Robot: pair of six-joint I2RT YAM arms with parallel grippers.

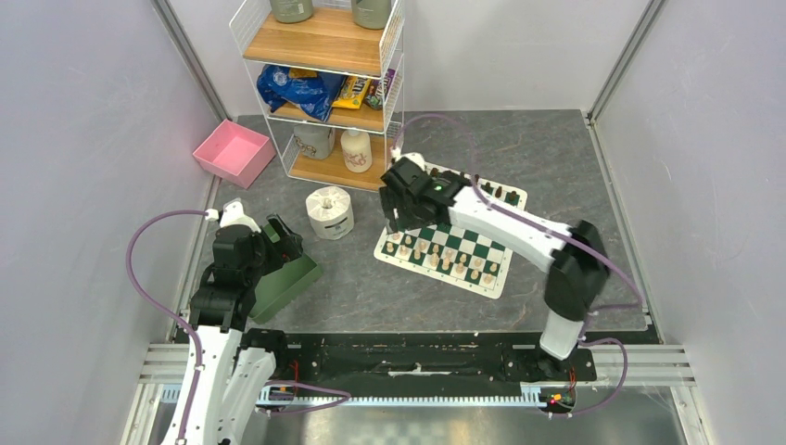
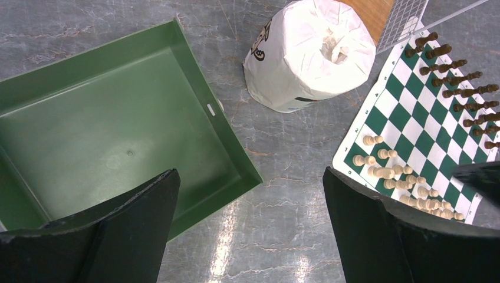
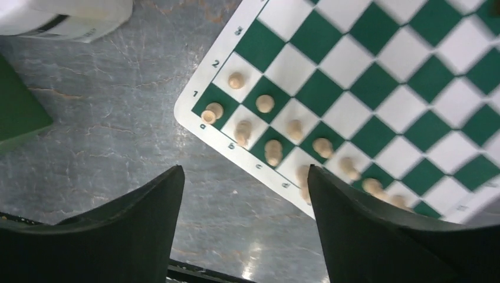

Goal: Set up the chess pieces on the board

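The green and white board lies right of centre. Cream pieces stand in its two near rows and dark brown pieces along its far edge. My right gripper hovers open and empty over the board's near-left corner. In the right wrist view its fingers frame bare table beside the board, with cream pieces on the first two rows. My left gripper is open and empty by the green bin. That view shows the board, cream pieces and dark pieces.
An empty green bin sits under my left gripper. A toilet roll stands between the bin and the board. A pink bin and a wire shelf with snacks and bottles stand at the back.
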